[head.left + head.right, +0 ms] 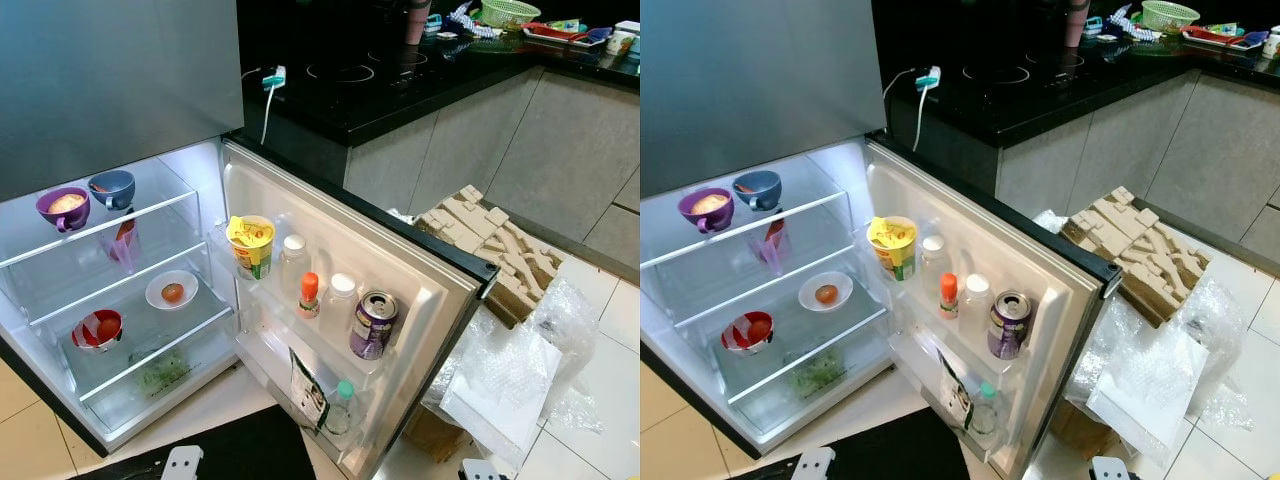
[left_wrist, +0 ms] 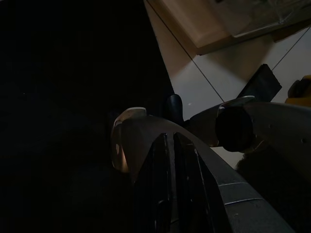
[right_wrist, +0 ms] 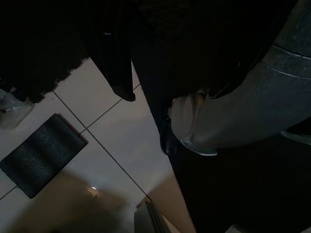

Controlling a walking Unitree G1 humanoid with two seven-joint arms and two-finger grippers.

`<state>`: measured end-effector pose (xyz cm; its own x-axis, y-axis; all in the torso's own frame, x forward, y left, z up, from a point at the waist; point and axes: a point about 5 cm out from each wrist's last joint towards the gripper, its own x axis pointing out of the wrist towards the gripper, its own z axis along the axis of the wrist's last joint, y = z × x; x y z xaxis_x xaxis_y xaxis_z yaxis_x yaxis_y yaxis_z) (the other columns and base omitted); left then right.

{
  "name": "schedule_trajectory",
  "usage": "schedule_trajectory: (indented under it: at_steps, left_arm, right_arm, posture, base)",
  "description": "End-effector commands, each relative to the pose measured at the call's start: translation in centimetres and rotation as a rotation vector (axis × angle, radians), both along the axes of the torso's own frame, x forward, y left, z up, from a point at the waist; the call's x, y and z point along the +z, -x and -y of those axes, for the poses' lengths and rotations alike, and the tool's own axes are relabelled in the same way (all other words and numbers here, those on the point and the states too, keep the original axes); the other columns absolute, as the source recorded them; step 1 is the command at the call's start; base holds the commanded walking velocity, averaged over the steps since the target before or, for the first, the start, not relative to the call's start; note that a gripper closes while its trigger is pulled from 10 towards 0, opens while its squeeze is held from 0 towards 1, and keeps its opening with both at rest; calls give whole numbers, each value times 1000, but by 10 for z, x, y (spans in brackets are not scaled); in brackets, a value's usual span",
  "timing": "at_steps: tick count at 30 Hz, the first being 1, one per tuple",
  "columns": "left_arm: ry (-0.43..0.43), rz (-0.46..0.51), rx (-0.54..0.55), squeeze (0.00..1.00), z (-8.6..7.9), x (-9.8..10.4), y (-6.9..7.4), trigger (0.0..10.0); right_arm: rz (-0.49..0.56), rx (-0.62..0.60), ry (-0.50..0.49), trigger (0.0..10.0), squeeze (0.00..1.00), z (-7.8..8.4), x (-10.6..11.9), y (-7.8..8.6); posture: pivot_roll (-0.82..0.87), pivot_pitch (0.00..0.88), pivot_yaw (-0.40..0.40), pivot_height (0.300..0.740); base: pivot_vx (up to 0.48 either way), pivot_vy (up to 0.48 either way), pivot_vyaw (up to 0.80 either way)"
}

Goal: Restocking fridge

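Note:
The fridge (image 1: 120,90) stands open with its door (image 1: 440,300) swung toward me. A purple cup (image 1: 63,208) and a blue cup (image 1: 112,187) sit on the top glass shelf. Lower shelves hold a pink packet (image 1: 124,240), a white dish with an orange item (image 1: 172,291) and a red-and-white bowl (image 1: 98,329). The door rack carries a yellow noodle cup (image 1: 250,245), a small orange-capped bottle (image 1: 309,295), two white-capped bottles and a purple can (image 1: 373,324). My left gripper (image 2: 171,145) hangs shut over the dark floor. My right gripper (image 3: 121,82) hangs low in shadow.
A black counter with a hob (image 1: 340,72) and a dangling charger cable (image 1: 271,85) stands behind the door. Moulded cardboard packing (image 1: 490,250) and plastic wrap (image 1: 510,380) lie on the tiled floor right of the door. A black mat (image 1: 230,450) lies at my feet.

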<state>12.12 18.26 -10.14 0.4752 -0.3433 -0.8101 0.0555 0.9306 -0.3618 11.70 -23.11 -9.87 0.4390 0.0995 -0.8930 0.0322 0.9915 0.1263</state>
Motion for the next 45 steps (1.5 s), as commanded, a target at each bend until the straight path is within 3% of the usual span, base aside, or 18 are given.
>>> schedule_trajectory:
  at_steps: [1, 27, 30, 36, 45]
  left_arm:
    - [20, -69, 3, 0, 8, -6, 15, 10000]
    - [8, -76, 0, 0, 9, -7, 15, 10000]
    - [-9, -66, 37, 0, 3, -6, 14, 10000]
    - [-18, -67, -20, 0, 3, -6, 14, 10000]
    - [-50, -70, 13, 0, 0, -6, 14, 10000]
  right_arm:
    - [-6, -7, 7, 10000, 0, 2, 0, 1]
    - [-9, -5, -2, 10000, 0, 0, -1, 1]
    - [-7, -3, -4, 10000, 0, 0, 0, 1]
    - [-3, -1, -5, 10000, 0, 0, 0, 0]
    - [-2, 0, -10, 10000, 0, 0, 0, 0]
  posture:
    - [46, 0, -47, 740]
    - [45, 0, -45, 740]
    - [45, 0, -48, 740]
    - [43, 0, -49, 740]
    - [43, 0, -49, 740]
  base:
    - [0, 0, 0]
    - [-405, 0, 0]
    - [0, 0, 0]
    - [0, -216, 0]
    - [0, -296, 0]
